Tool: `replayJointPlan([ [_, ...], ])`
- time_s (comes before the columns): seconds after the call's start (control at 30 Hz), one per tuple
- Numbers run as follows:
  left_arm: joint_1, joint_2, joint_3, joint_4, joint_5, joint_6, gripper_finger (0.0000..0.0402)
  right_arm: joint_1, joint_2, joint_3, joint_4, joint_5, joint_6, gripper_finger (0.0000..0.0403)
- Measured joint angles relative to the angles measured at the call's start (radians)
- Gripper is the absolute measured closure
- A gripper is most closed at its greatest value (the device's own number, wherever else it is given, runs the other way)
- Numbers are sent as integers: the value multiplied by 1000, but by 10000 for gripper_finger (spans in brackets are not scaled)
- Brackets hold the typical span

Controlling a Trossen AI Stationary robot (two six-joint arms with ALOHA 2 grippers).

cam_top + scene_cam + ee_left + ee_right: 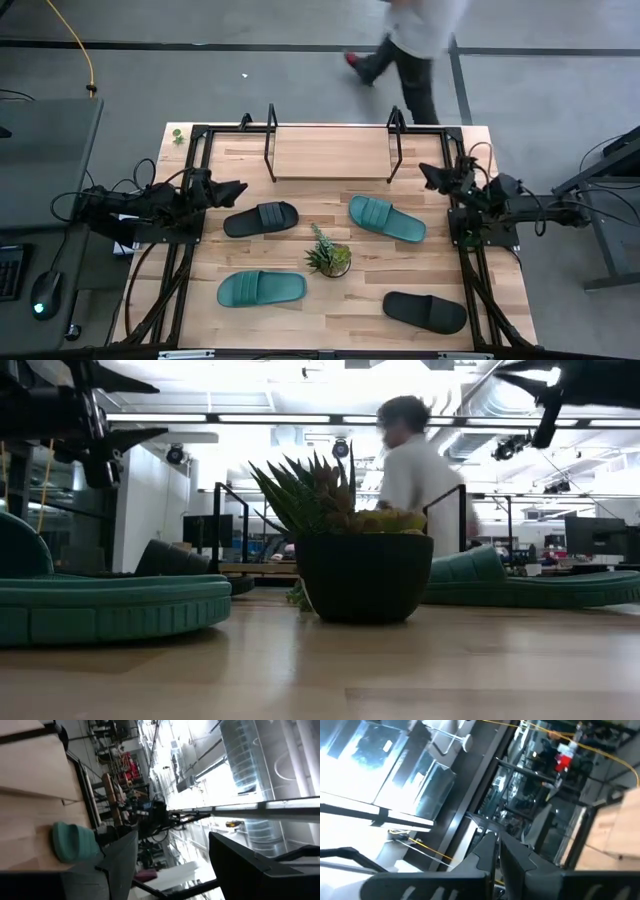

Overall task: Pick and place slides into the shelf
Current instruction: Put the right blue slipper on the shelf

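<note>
Behind the wooden table (300, 310), a person (410, 50) walks past at the frame's top. On the table lie four slides: black (261, 218) and teal (386, 218) mid-frame, teal (260, 288) lower left, black (425, 311) lower right, around a potted plant (329, 257). Top centre stands the shelf (330, 152), bare. At left the left gripper (232, 189) is parted, empty; at right the right gripper (428, 172) is closed, empty.
</note>
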Motion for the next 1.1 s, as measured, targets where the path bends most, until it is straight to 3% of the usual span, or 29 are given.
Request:
replayJointPlan([
  [0.3,0,0,8,87,17,13,176,0,38,83,-72,-11,-46,389],
  [0.57,0,39,127,57,-4,132,176,0,163,227,-88,-79,-198,389],
  [0.7,0,88,182,49,-22,188,176,0,208,324,-264,-106,-222,389],
  [0.87,0,161,220,50,-25,219,176,0,249,418,-568,-156,-97,389],
  [1.1,0,259,225,50,-19,186,176,1,268,429,-724,-269,28,389],
])
